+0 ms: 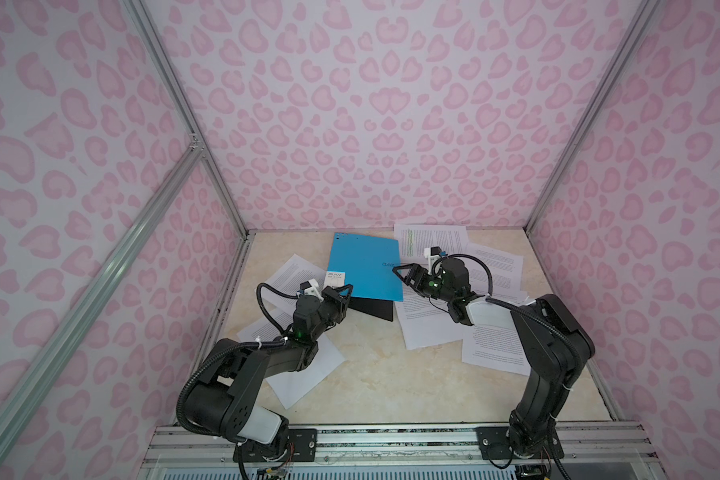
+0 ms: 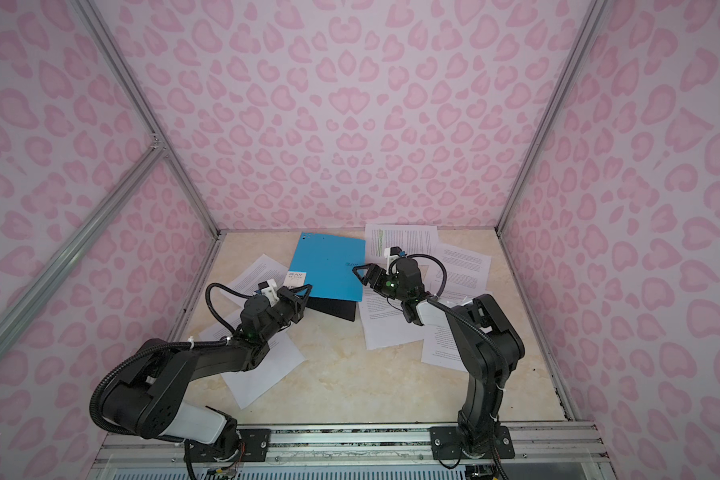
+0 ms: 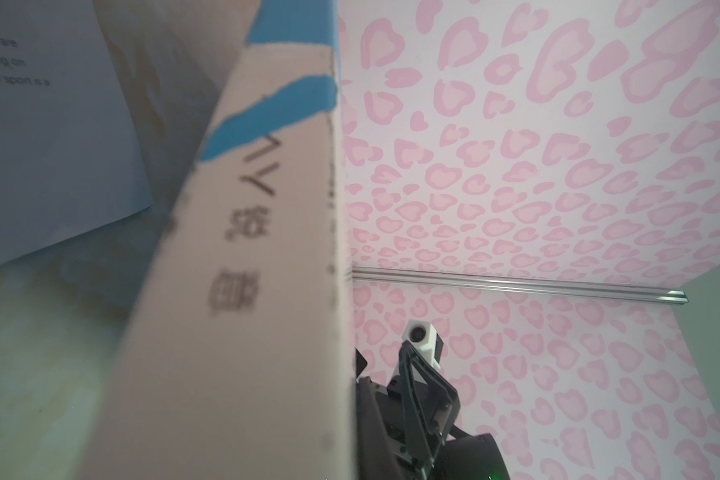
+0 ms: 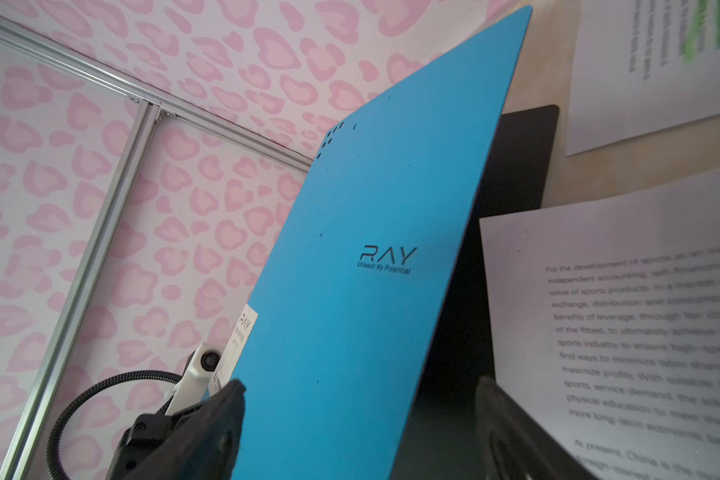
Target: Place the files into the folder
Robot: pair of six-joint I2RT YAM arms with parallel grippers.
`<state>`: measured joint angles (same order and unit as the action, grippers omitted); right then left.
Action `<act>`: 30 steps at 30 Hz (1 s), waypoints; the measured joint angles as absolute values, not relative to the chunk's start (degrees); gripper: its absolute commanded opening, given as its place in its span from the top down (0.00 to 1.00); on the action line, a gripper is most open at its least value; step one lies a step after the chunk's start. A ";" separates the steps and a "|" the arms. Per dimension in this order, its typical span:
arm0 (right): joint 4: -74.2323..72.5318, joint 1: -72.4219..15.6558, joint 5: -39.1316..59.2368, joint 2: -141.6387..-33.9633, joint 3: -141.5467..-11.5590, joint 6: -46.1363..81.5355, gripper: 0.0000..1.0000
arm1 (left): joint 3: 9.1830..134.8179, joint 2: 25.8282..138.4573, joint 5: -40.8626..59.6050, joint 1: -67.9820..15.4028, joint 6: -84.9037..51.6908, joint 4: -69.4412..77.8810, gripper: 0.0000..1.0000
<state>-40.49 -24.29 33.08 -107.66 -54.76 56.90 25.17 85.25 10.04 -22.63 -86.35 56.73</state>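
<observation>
Blue folder near the far edge of the desk, cover partly lifted. The left claw grips its labelled corner, and the right claw gapes around the opposite edge. Loose files lie either side. The opening step seems underway; next, probably swing the cover fully back.

This is looking like a robotics lab test cell. White wall panels printed with pink heart-shaped spots are closing in the back and both sides of both top views. Silver aluminium extrusion struts are running along their seams. A beige marble-patterned tabletop is filling the lower centre. Two black jointed robot arms, left and right, are standing on black mounting plates bolted to a silver aluminium rail along the bottom edge.
</observation>
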 measured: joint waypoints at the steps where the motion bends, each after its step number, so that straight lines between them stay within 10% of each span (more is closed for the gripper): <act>1: -41.10 -24.56 33.28 -109.03 -55.57 57.89 0.23 | 24.91 84.86 10.04 -22.61 -86.26 56.69 0.96; 7: -44.75 -26.35 34.50 -113.65 -59.31 62.35 0.46 | 23.44 83.42 10.04 -22.22 -85.56 56.75 0.96; 10: -46.37 -26.96 34.57 -115.02 -60.75 64.36 0.76 | 22.44 83.20 9.91 -21.78 -85.45 57.14 0.95; 13: -46.48 -27.79 34.83 -115.94 -62.81 66.89 1.00 | 20.53 80.27 9.89 -20.12 -84.82 56.71 0.71; 21: -41.80 -31.86 36.80 -113.89 -71.42 66.24 1.00 | 20.53 56.55 8.01 -15.57 -74.04 32.69 0.07; 30: -28.88 -33.21 36.93 -110.65 -79.96 60.29 1.00 | 27.90 32.97 2.42 -15.11 -56.07 -2.94 0.02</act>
